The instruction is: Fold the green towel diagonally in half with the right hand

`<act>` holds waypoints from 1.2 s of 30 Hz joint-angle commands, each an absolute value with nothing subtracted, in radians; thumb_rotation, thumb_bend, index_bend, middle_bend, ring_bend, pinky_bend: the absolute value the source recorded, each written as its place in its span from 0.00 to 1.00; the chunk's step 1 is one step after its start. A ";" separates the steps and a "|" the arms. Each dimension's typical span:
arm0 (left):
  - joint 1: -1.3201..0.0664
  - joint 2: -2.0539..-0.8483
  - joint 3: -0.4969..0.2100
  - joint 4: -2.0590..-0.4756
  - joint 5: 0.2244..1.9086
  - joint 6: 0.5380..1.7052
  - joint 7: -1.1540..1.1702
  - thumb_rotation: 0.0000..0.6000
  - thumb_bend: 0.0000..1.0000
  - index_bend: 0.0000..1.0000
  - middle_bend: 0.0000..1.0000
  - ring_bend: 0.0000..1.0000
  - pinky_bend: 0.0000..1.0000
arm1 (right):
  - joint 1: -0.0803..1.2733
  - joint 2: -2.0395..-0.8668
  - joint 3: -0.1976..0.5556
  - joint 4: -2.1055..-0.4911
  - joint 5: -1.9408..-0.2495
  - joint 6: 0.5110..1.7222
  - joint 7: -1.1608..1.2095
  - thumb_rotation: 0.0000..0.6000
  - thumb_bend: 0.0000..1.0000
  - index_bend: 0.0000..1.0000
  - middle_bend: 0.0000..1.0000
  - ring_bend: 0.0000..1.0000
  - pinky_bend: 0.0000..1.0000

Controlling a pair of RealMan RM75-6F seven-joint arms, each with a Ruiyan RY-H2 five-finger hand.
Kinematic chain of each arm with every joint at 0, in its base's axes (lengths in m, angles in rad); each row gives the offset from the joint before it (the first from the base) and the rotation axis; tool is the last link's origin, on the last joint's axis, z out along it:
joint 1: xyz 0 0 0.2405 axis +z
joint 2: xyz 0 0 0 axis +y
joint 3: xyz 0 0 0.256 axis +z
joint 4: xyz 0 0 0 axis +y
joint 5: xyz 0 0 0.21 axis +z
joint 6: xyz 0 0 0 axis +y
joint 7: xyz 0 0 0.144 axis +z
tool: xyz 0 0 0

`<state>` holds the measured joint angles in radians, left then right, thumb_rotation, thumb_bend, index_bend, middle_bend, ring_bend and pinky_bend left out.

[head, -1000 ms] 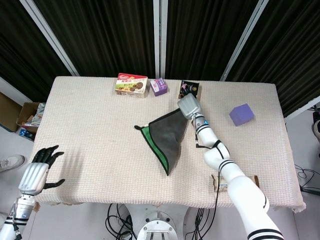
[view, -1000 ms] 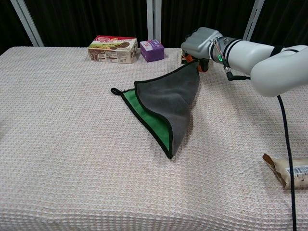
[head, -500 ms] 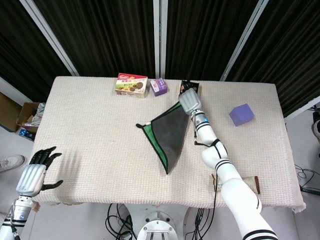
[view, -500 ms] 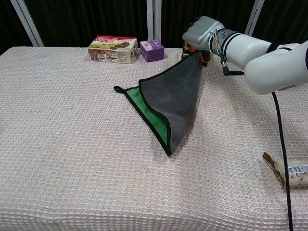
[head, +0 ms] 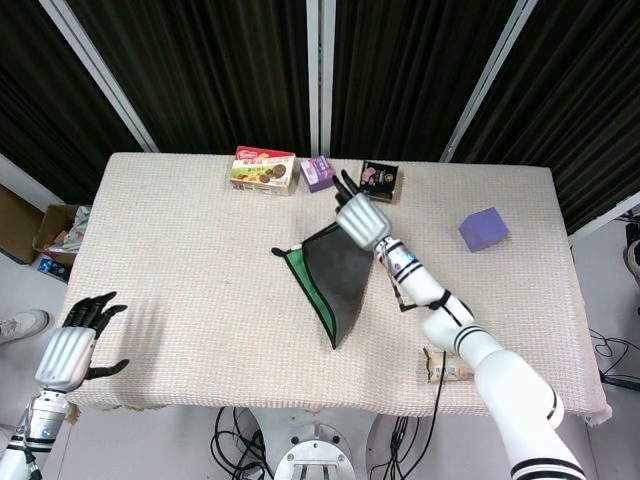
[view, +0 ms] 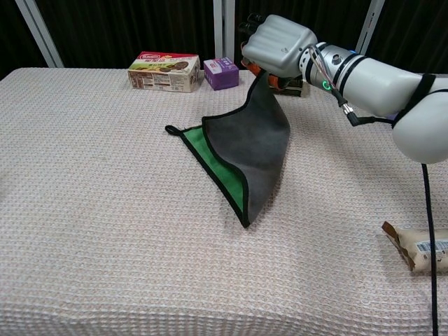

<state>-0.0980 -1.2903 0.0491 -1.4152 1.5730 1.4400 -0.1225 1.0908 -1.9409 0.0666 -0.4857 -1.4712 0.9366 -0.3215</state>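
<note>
Fingers of the left hand are dark, spread apart and hold nothing; that hand shows only in the head view, beside the front left corner of the table, just past its edge and well apart from everything on the cloth.

Right of those fingers, around the middle of the table, lies the green towel. It is partly doubled over: a grey face with a black border lies uppermost, and a green strip shows along its left edge. A small black loop sticks out at its left corner, and its lowest point reaches toward the front of the table.

Above the towel's top corner is the right hand. Some of its fingers are curled down over that corner and pinch it, while others stick out straight past it, so the cloth hangs lifted from under the palm in the chest view while the rest lies on the table. Which fingers press the fabric cannot be made out, as the back of the hand covers them.

Behind and left of the right fingers, at the back edge, stands a red snack box, and just behind them a small purple box. Right of the fingertips sits a dark packet, partly hidden by the hand in the chest view. Farther right is a purple cube. Near the front right edge lies a wrapped snack bar, beside a black cable.
</note>
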 commanded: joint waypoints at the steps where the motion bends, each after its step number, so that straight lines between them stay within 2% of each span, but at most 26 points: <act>1: -0.099 -1.289 0.049 -1.419 1.574 1.439 -0.119 1.00 0.06 0.22 0.07 0.08 0.09 | 1.024 -1.823 -0.001 -0.724 -1.566 1.076 -0.395 1.00 0.36 0.66 0.27 0.00 0.00; 5: -0.101 -1.286 0.049 -1.428 1.581 1.443 -0.110 1.00 0.06 0.22 0.07 0.08 0.09 | 0.996 -1.760 -0.027 -0.892 -1.609 1.118 -0.476 1.00 0.36 0.66 0.27 0.00 0.00; 12: -0.099 -1.281 0.050 -1.440 1.583 1.447 -0.101 1.00 0.05 0.22 0.07 0.08 0.09 | 0.952 -1.697 -0.068 -1.074 -1.683 1.167 -0.555 1.00 0.36 0.66 0.27 0.00 0.00; 31: -0.098 -1.279 0.050 -1.454 1.590 1.450 -0.088 1.00 0.06 0.22 0.07 0.08 0.09 | 0.846 -1.644 -0.125 -1.247 -1.819 1.225 -0.659 1.00 0.36 0.65 0.27 0.00 0.00; 36: -0.098 -1.280 0.053 -1.459 1.595 1.452 -0.083 1.00 0.05 0.22 0.07 0.08 0.09 | 0.829 -1.647 -0.130 -1.263 -1.831 1.195 -0.682 1.00 0.36 0.64 0.27 0.00 0.00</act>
